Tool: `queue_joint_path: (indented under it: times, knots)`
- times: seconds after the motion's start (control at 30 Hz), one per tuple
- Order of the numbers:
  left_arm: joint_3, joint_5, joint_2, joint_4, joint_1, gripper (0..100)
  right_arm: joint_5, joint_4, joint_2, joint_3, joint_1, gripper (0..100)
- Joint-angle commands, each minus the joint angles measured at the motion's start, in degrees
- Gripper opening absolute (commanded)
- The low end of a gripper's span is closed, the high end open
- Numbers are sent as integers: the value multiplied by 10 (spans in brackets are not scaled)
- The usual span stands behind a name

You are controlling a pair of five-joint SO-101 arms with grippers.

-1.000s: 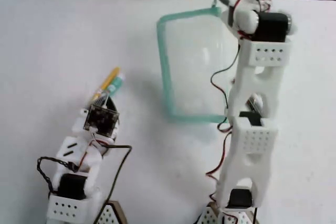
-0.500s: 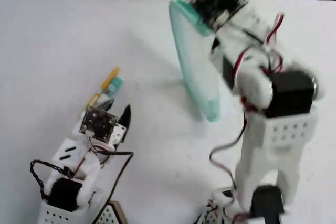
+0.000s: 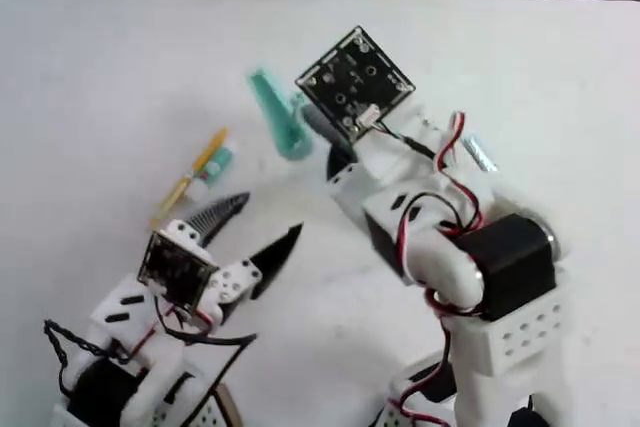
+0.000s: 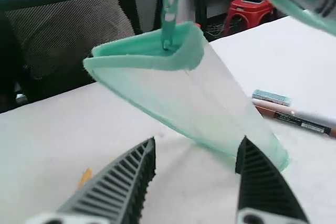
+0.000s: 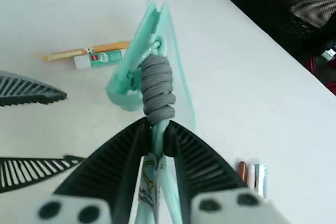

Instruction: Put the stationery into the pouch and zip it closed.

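Observation:
A translucent pouch with a teal rim hangs off the table with its mouth gaping. My right gripper is shut on the grey cord at its zipper end. From above the pouch shows edge-on beside the right wrist board. My left gripper stands open just in front of the pouch, with nothing between its fingers. A yellow pencil and a small green-labelled stick lie on the table left of the pouch.
A brown pen and a small teal block lie on the white table right of the pouch, seen from above beside the right arm. Chairs and a red stool stand beyond the far edge.
The right arm has lifted the pouch from lying flat at the back right and swung it left toward the centre. The left gripper has drawn back from the pencil and spread open.

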Motion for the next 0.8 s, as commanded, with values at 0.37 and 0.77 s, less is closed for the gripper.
queue_joint_path:
  times: [0.37, 0.77]
  knots:
    - [25, 71, 6, -122, 7, 252, -45, -53, -11, 4, -112, 18]
    - [75, 98, 3, -117, -111, 252, -40, -65, -18, 30, -164, 18]
